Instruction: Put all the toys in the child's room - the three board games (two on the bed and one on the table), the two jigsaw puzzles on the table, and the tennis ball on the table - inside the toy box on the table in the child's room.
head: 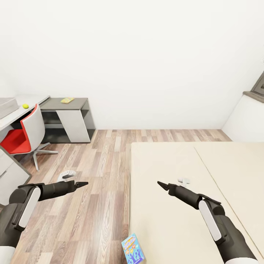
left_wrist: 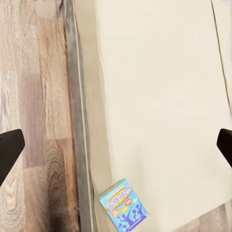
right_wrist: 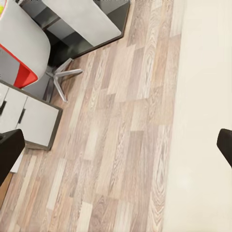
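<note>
Head view: both arms extend forward at mid-height. The left tool [head: 81, 183] hangs over the wood-plank floor [head: 99, 176], the right tool [head: 164, 184] over the cream bed [head: 176, 220]. Seen from the head, each tool ends in a narrow dark point, but in each wrist view its two fingertips stand at opposite edges of the picture with a wide gap between them, so both tools are released and hold nothing. A light-blue board game [head: 133, 249] with cartoon pictures lies flat on the bed, at its near corner beside the floor-side edge; the left wrist view shows the same box [left_wrist: 123, 206] close to the mattress edge. At far left, the pale bench [head: 22, 110] carries the small yellow-green tennis ball [head: 25, 106] and, just beside it, a corner of the light-grey toy box [head: 7, 107]. A red-and-white swivel chair [head: 25, 135] stands against the bench. Beyond it a lower dark-grey desk [head: 69, 119] bears a small flat yellowish item [head: 67, 99], too small to identify.
</note>
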You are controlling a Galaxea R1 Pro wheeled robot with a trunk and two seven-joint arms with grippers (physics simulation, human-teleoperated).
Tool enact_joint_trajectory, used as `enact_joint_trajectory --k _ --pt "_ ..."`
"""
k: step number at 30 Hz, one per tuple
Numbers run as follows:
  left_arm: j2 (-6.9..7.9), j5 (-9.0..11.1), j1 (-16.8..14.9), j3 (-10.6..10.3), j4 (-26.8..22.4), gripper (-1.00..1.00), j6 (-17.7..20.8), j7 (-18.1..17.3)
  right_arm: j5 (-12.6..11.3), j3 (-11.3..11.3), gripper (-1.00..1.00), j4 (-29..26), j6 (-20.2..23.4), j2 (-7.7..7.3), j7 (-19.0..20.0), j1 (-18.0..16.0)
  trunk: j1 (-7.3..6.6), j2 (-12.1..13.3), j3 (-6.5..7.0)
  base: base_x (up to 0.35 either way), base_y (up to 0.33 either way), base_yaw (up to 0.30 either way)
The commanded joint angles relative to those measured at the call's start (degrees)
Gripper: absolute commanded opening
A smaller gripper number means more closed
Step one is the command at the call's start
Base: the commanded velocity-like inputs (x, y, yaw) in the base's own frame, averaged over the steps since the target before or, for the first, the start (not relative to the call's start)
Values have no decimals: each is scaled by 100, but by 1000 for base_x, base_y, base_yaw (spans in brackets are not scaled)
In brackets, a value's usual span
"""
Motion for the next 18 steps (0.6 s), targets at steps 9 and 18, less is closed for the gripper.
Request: enact_joint_trajectory --k 9,18 --pt "5 -24 -5 8 -5 100 26 -52 -32 -7 100 -3 45 -3 1 -5 4 -10 72 0 0 35" --pt "4 -24 -5 8 -4 100 26 -58 -27 -7 100 -3 45 -1 0 -4 4 -10 155 0 0 75"
